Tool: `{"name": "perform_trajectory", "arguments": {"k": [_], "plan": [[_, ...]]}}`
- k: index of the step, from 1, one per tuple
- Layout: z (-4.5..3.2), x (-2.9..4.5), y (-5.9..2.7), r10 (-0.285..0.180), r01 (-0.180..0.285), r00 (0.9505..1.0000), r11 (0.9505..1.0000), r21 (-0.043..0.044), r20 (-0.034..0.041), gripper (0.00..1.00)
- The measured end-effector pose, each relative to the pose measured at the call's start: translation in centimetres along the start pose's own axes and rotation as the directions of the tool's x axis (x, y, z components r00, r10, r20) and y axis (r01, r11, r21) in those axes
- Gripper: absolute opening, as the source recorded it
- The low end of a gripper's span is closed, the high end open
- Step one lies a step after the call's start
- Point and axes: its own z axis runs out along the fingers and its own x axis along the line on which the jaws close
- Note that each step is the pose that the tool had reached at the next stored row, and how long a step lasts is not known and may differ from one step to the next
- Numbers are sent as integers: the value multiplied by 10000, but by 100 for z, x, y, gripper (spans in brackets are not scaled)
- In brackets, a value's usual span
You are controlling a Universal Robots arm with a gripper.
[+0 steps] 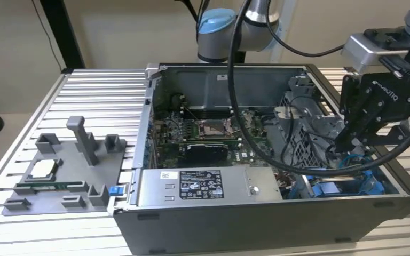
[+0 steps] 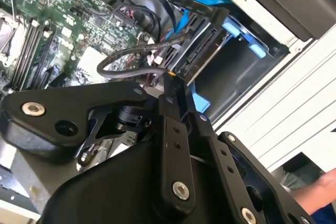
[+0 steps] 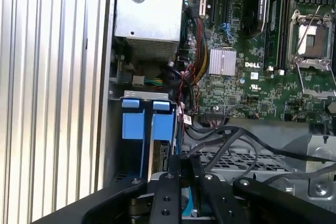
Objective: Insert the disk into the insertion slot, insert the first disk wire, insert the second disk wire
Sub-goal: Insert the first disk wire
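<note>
The disk (image 3: 160,153) stands on edge inside the insertion slot (image 3: 133,125), its bright blue carrier frame (image 3: 163,127) showing beside the blue rails. In the second wrist view the disk's connector end (image 2: 202,38) faces my gripper (image 2: 170,80), with a blue slot tab (image 2: 251,48) beyond it. A black disk wire (image 2: 131,53) loops over the board and ends between my fingertips. My gripper (image 3: 185,162) is shut on that wire's plug, right at the disk's end. In the exterior view my gripper (image 1: 341,145) reaches down into the case above the blue bay (image 1: 344,184).
The grey labelled power-supply box (image 1: 198,186) lies along the case's front wall. The motherboard (image 3: 262,72) and several loose cables (image 3: 189,85) lie beside the bay. A grey fixture plate (image 1: 55,176) sits on the slatted table (image 1: 98,96). A person's bare arm shows outside the case.
</note>
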Motion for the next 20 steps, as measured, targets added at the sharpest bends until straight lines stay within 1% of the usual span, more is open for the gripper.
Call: {"name": "perform_trajectory", "arguments": {"k": [3, 4, 6, 9, 12, 20], "plan": [[5, 63, -57, 13, -13, 10000, 9998, -199, 9, 0], [10, 83, -81, 17, -16, 10000, 9997, -247, 10, 0], [24, 115, -126, 20, -20, 10000, 9995, -301, 14, 0], [55, 148, -187, 22, -21, 10000, 9995, -327, 15, 0], [78, 162, -223, 22, -21, 10000, 9995, -329, 16, 0], [82, 165, -243, 22, -22, 10000, 9995, -328, 15, 0]]}}
